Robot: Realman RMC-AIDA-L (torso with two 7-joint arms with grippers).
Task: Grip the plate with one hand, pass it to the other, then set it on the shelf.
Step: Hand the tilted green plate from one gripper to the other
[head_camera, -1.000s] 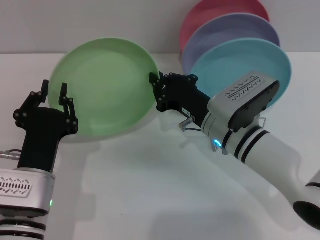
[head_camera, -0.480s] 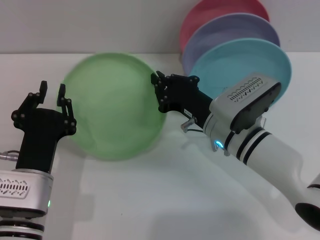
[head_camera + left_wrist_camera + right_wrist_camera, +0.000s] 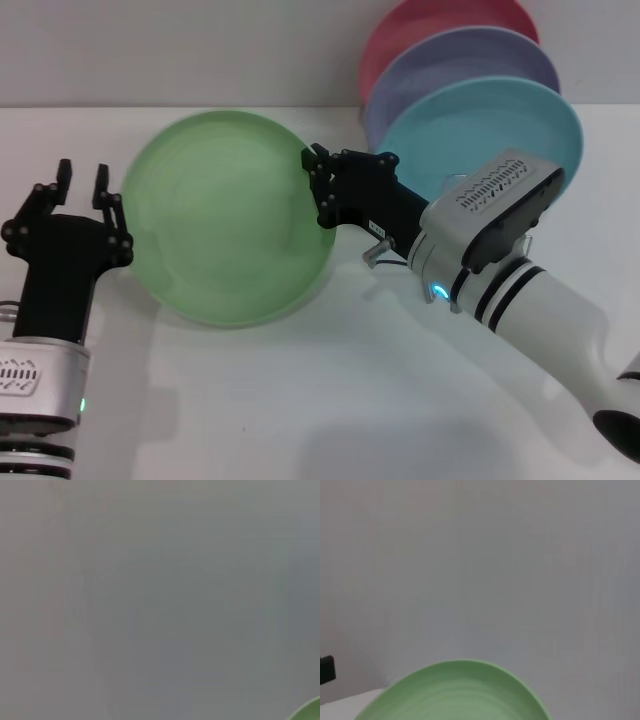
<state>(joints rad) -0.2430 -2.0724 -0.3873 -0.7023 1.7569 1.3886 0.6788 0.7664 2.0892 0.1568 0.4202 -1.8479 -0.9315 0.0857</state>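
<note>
Left gripper [image 3: 82,187] is sitting at the left of the surface [image 3: 300,400], fingers [image 3: 104,185] apart and empty, pointing up. The plate's near rim is just beside those fingers but not touching, so this arm looks done with its part.

The plate [image 3: 225,235], light green, is hanging tilted between the two grippers, face toward the head camera, its lower rim low over the surface; contact there cannot be told. The left wrist view is catching only a sliver of the green rim [image 3: 311,711]; the right wrist view is showing the upper rim [image 3: 455,690] just ahead of that arm's fingers.

Right gripper [image 3: 316,185] is clamping the plate's right rim, fingers closed on the edge, holding it alone.

Step in hand, as judged: carrying the plate over to the shelf. The rack itself is mostly hidden; only a bit of silver wire [image 3: 377,250] is showing below the right fingers, and the sky-blue plate [image 3: 480,140], lavender plate [image 3: 470,60] and a pink plate [image 3: 440,20] are standing well behind them.

Doing it well: keeping the pinch firm, since a one-edge hold lets the plate swing. Lifting first so the low rim clears the surface. Turning the plate upright and parallel to the standing plates, then lowering it into a free slot in front of the sky-blue one before opening.
</note>
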